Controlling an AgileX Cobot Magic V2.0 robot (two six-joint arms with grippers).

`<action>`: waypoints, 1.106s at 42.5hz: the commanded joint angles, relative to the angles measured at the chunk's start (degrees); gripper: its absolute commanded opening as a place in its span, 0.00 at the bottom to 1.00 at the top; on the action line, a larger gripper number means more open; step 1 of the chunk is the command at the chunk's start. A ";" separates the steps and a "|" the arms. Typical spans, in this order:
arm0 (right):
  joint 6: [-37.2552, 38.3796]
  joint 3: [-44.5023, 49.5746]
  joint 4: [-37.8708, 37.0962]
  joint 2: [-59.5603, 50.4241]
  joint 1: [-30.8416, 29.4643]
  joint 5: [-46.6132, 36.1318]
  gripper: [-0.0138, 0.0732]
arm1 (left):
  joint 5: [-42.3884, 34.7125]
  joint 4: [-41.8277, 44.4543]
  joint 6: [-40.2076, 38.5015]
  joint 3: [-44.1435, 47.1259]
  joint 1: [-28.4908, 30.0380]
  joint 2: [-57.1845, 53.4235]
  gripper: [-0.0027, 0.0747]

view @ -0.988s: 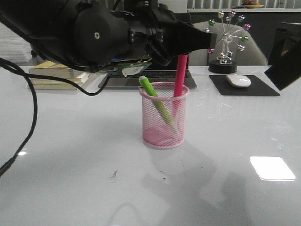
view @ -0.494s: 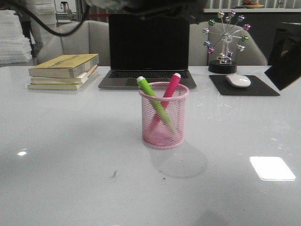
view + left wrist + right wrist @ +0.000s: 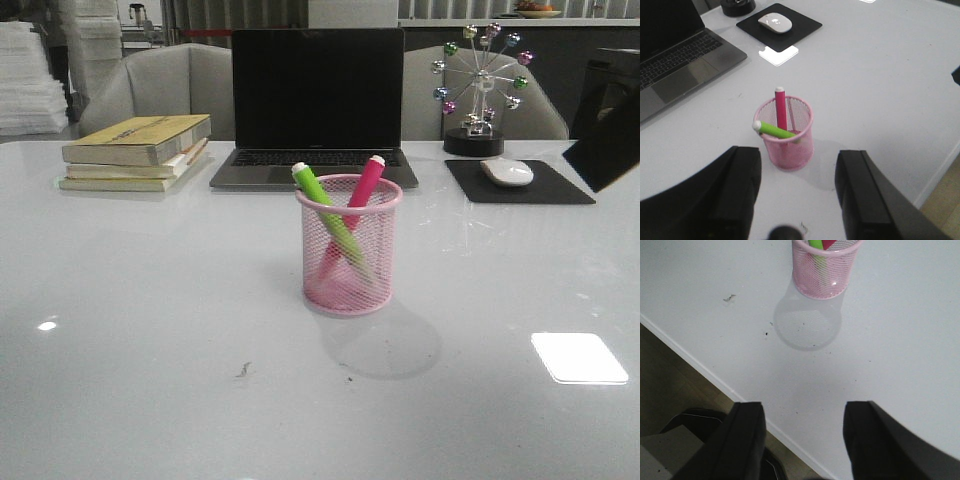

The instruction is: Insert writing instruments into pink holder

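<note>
The pink mesh holder (image 3: 349, 247) stands upright mid-table, also seen in the left wrist view as the pink holder (image 3: 786, 135) and in the right wrist view as the holder (image 3: 824, 267). Inside it lean the lime green marker (image 3: 328, 219) and the magenta marker (image 3: 360, 193), crossing, their whitish ends above the rim. The green marker (image 3: 774, 130) and the magenta marker (image 3: 781, 107) show from above. My left gripper (image 3: 797, 172) is open, high above and apart from the holder. My right gripper (image 3: 804, 425) is open over the table's front edge. Only part of my right arm shows in the front view, at the right edge.
A laptop (image 3: 315, 105) stands behind the holder, stacked books (image 3: 135, 150) at the back left, a mouse (image 3: 507, 171) on a black pad (image 3: 518, 182) and a ferris-wheel ornament (image 3: 480, 85) at the back right. The table's front edge (image 3: 705, 371) drops off beside my right gripper.
The arm that held the magenta marker upright over the holder has let it go and pulled up out of the front view. The magenta marker now leans inside the holder.
</note>
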 commanded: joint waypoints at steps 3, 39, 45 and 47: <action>-0.09 -1.52 -0.31 -0.72 -0.25 -2.92 0.70 | -2.28 0.05 -0.80 4.94 -0.25 -9.90 0.55; -0.09 -1.52 -0.31 -0.72 -0.25 -2.51 0.23 | 1.33 0.05 -2.14 16.80 -0.25 -24.71 0.16; -0.09 -1.52 -0.31 -0.72 -0.25 -2.50 0.22 | 1.22 -2.21 -3.63 16.80 -0.25 -24.71 0.15; -0.09 -1.52 -0.31 -0.72 -0.25 -2.50 0.22 | 1.14 -2.21 -3.63 16.80 -0.25 -24.71 0.15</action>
